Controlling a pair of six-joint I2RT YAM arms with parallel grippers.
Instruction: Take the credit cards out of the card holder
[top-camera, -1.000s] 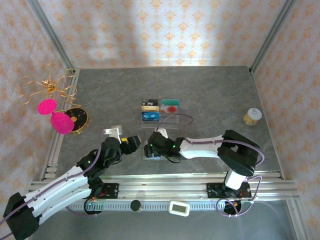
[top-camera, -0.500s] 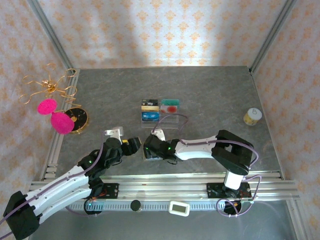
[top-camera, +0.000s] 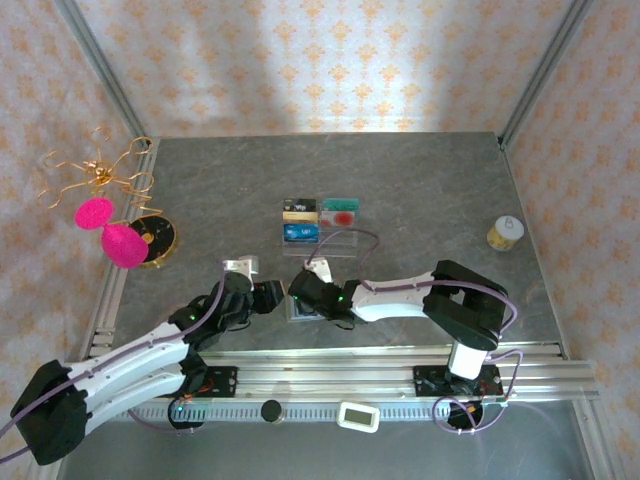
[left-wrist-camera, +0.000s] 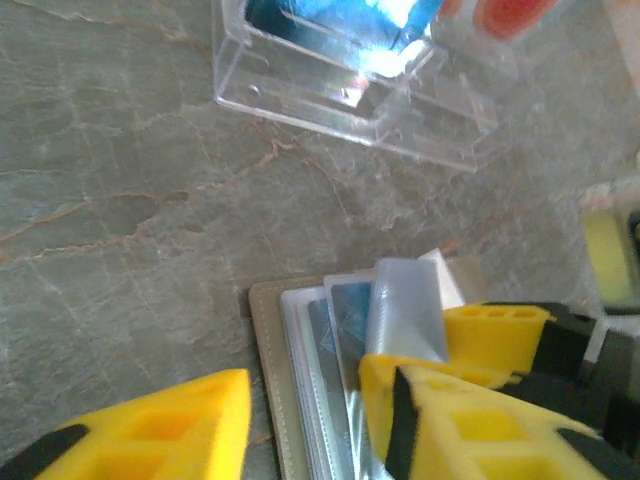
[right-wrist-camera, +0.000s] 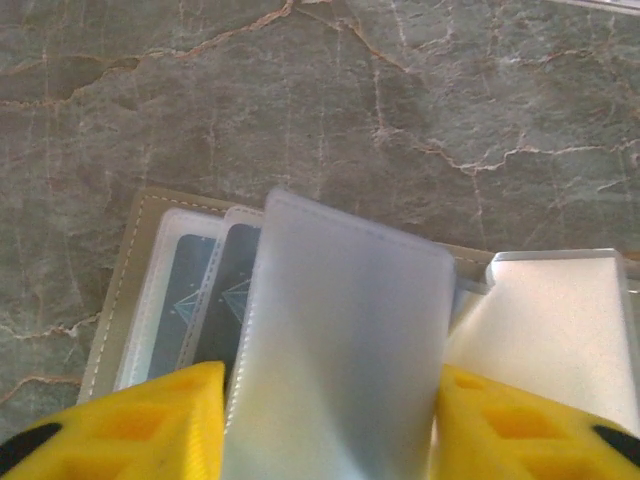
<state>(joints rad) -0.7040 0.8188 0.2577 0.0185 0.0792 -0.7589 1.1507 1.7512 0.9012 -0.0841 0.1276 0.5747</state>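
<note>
The card holder (top-camera: 301, 314) lies open on the grey table between my two grippers. Its olive edge (left-wrist-camera: 262, 370) and clear sleeves face up, and dark credit cards (right-wrist-camera: 190, 290) with a pale diamond print sit inside the sleeves. My right gripper (right-wrist-camera: 330, 390) is shut on one frosted sleeve (right-wrist-camera: 340, 330), which is lifted and spans the gap between its yellow fingers. My left gripper (left-wrist-camera: 305, 378) is still in the air by the holder, its fingers open. In the top view the left gripper (top-camera: 268, 295) and right gripper (top-camera: 303, 290) almost meet.
A clear acrylic tray (top-camera: 346, 241) behind the holder holds a blue card (top-camera: 300, 232) and a red-blotched card (top-camera: 340, 215). A small jar (top-camera: 505, 233) stands at the right. A gold wire stand with pink discs (top-camera: 100, 215) and a round dish (top-camera: 155, 237) are at the left.
The left gripper has moved closer to the holder. Both grippers' jaws have narrowed, the right one onto the lifted sleeve.
</note>
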